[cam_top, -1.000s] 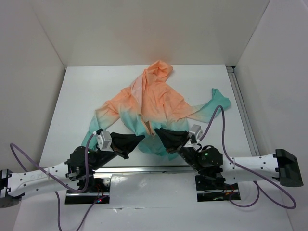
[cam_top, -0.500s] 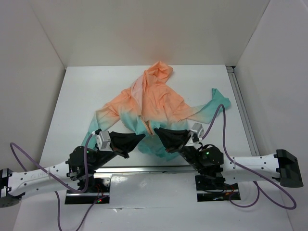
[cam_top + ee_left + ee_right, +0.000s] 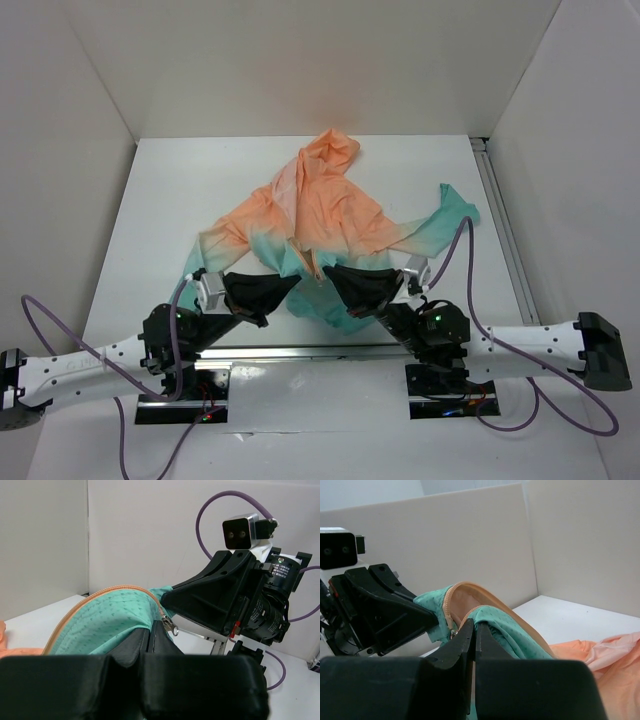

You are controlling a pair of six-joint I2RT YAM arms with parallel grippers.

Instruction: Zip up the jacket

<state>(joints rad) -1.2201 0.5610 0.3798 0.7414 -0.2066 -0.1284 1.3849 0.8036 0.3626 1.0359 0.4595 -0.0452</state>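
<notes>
The jacket (image 3: 320,205) lies on the white table, peach-orange hood at the back, teal hem toward me. My left gripper (image 3: 292,285) is shut on the teal hem edge beside the orange zipper tape (image 3: 95,596); the metal zipper slider (image 3: 169,625) hangs just past its fingertips. My right gripper (image 3: 330,273) is shut on the other teal hem edge (image 3: 517,630), with its zipper tape (image 3: 451,611) and a small metal end at its tip. Both grippers hold the hem lifted, facing each other a short gap apart.
White walls enclose the table on three sides. One teal sleeve (image 3: 450,212) stretches to the right toward a metal rail (image 3: 500,220) along the table's right edge. Purple cables loop off both arms.
Both grippers have stayed shut on the hem. The right arm has shifted slightly right; the hem between the grippers has barely moved.
</notes>
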